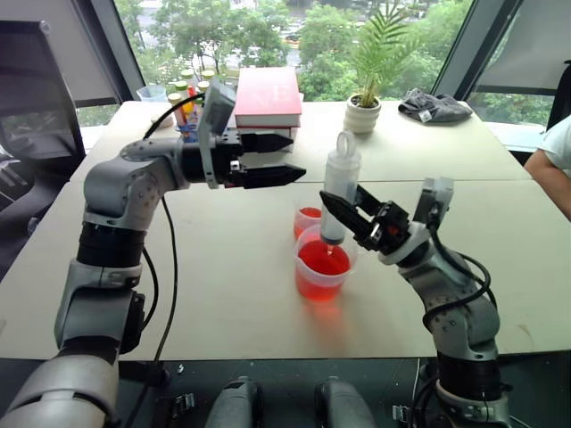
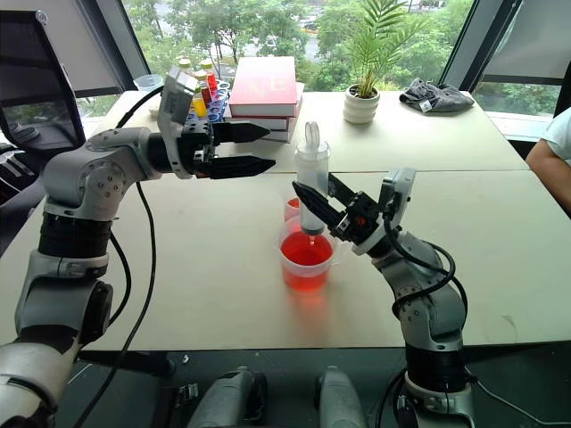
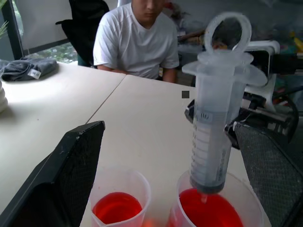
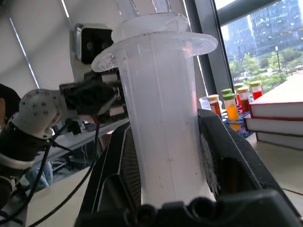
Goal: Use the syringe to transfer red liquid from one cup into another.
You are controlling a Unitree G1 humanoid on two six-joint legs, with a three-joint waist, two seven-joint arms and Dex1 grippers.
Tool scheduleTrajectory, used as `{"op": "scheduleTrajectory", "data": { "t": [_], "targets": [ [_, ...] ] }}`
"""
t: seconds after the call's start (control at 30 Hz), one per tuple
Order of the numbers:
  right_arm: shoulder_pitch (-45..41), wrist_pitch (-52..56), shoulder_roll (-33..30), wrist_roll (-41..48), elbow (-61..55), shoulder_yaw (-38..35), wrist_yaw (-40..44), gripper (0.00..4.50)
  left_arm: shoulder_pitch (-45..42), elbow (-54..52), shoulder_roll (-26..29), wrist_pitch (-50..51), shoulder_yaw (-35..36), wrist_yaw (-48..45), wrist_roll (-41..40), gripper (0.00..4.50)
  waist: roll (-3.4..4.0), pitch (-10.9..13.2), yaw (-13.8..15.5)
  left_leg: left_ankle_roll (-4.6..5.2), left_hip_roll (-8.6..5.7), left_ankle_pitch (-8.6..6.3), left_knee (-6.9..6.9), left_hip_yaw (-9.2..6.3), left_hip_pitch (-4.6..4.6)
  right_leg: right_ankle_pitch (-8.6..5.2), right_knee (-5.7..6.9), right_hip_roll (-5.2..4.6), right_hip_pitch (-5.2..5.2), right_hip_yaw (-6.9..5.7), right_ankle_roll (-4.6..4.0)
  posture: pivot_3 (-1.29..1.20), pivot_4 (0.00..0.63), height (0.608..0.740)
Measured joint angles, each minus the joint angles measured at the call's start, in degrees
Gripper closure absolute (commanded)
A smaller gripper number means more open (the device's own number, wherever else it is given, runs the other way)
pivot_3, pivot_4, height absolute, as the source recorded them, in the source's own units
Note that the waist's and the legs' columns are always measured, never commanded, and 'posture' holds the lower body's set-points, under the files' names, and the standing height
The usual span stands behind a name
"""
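I am holding the syringe (image 1: 340, 187) upright in the right hand (image 1: 350, 214), which is clenched around the middle of the barrel; its long axis is running vertically, orange tip down, ring-topped plunger up. The tip is sitting just above the red liquid (image 1: 323, 259) inside the larger cup (image 1: 322, 283). The smaller cup (image 1: 307, 219), also holding some red liquid, is standing just beside the larger one at its 11 o'clock on the tabletop (image 1: 223, 285). I am keeping the left hand (image 1: 284, 158) released, fingers spread and pointing level toward the plunger top, which is lying at its 3 o'clock, near but apart. I judge the left hand is the one placed to work the plunger. Count: one syringe, two cups, two hands
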Motion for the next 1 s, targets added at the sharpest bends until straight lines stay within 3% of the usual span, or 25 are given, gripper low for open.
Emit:
{"op": "scheduleTrajectory", "data": {
  "t": [0.23, 0.6, 1.0],
  "targets": [
    [2.3, -8.5, 0.5, -4.3, 4.5, 3.6, 0.6, 3.17, -2.9, 2.5, -3.8, -1.5, -2.4, -2.1, 2.0, 0.0, 0.0, 0.0, 0.0, -0.01, 0.01, 0.01, 0.0, -0.02, 0.0, 0.0, 0.01, 0.03, 0.0, 0.0, 0.0, 0.0, 0.15, 0.74],
    [3.1, -9.6, -0.4, -4.6, 4.6, 4.8, -0.3, 3.17, -3.7, 6.8, -7.7, -5.5, -4.4, -3.6, 6.0, 0.0, 0.0, 0.0, 0.0, -0.02, 0.01, 0.01, 0.0, -0.03, 0.0, 0.0, 0.01, 0.03, 0.0, 0.0, 0.0, 0.0, 0.15, 0.74],
    [3.1, -8.9, -2.6, -3.8, 4.2, 5.3, -0.9, 3.17, -3.7, 8.2, -5.5, -6.6, -4.1, -4.8, 7.4, 0.0, 0.0, 0.0, 0.1, -0.01, 0.01, 0.01, 0.02, -0.05, 0.01, 0.0, 0.01, 0.02, 0.03, 0.0, 0.0, 0.0, 0.15, 0.74]
  ]
}}
